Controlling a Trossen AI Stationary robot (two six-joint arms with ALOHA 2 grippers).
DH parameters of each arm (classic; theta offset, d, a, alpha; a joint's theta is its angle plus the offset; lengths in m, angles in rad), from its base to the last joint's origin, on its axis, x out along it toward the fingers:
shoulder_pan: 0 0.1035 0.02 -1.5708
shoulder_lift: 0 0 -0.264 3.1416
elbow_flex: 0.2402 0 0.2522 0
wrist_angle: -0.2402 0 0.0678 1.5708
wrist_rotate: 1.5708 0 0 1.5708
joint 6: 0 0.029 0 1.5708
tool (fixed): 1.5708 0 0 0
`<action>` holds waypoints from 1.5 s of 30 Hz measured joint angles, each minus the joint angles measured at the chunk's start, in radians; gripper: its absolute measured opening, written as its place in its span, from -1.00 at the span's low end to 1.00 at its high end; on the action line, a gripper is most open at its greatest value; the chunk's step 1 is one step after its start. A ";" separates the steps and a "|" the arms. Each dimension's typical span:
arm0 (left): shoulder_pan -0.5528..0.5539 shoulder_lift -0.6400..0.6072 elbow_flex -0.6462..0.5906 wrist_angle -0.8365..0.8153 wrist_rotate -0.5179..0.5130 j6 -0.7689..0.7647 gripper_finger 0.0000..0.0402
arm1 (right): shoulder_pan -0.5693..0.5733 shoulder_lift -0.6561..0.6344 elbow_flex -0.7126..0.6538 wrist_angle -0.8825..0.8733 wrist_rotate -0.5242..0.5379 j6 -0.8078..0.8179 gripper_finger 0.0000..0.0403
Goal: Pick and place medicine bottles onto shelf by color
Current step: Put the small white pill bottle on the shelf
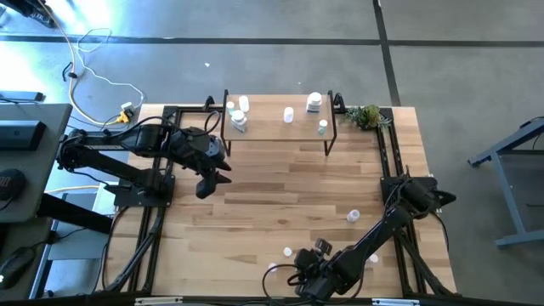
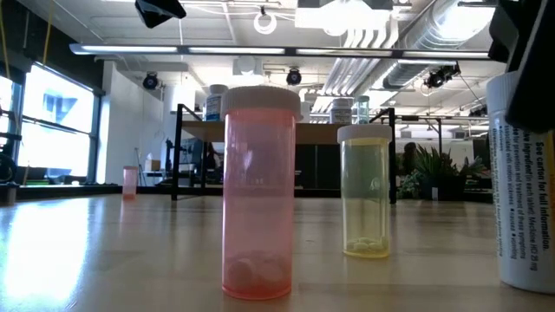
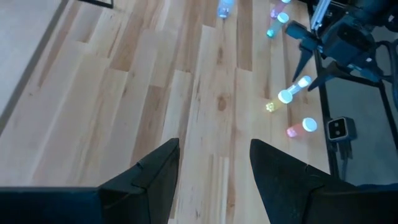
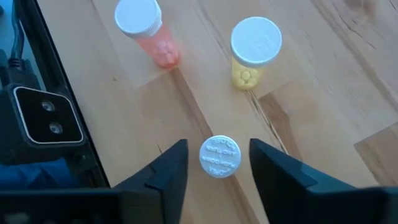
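My right gripper [image 4: 219,163] is low over the near edge of the table [image 1: 280,187], fingers apart and straddling a white-capped bottle [image 4: 219,155] that stands upright between them. Can't confirm whether either pad touches it; from the right wrist view there looks to be a gap on both sides. In the high view that gripper [image 1: 319,248] sits near the front centre, arm folded back toward the right rail.

Just beyond that bottle stand two more, upright and apart from each other: a pink bottle [image 4: 148,32] and a yellow bottle [image 4: 252,51], both with white caps. The low view shows the same pair, pink [image 2: 257,192] close up, yellow [image 2: 367,191] a bit farther back, and a white labelled bottle [image 2: 523,186] at the right edge with my dark gripper partly over it.

Another small bottle [image 1: 354,216] stands alone on the tabletop toward the right side.

My left gripper [image 3: 214,162] hangs above the left-centre of the table, fingers apart, holding nothing.

The shelf [image 1: 276,124] is at the far edge, with several bottles already on its board, spread from the left end to the right. Their colours are too small to sort from here.
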 joint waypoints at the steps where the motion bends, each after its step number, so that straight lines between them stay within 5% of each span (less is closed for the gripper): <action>1: 0.000 0.000 0.000 0.000 -0.002 0.000 -0.06 | 0.000 0.000 0.000 0.000 0.001 0.007 -0.30; 11: 0.000 0.000 0.000 0.000 -0.003 0.019 -0.06 | -0.003 0.000 0.003 0.007 0.003 0.036 -0.72; 29: 0.000 0.000 0.000 -0.030 -0.002 0.038 -0.06 | -0.030 -0.122 0.003 -0.033 0.004 0.187 -0.71; 45: 0.015 0.000 0.000 -0.032 -0.010 0.002 -0.06 | -0.225 -0.356 0.004 -0.194 0.002 -0.007 -0.69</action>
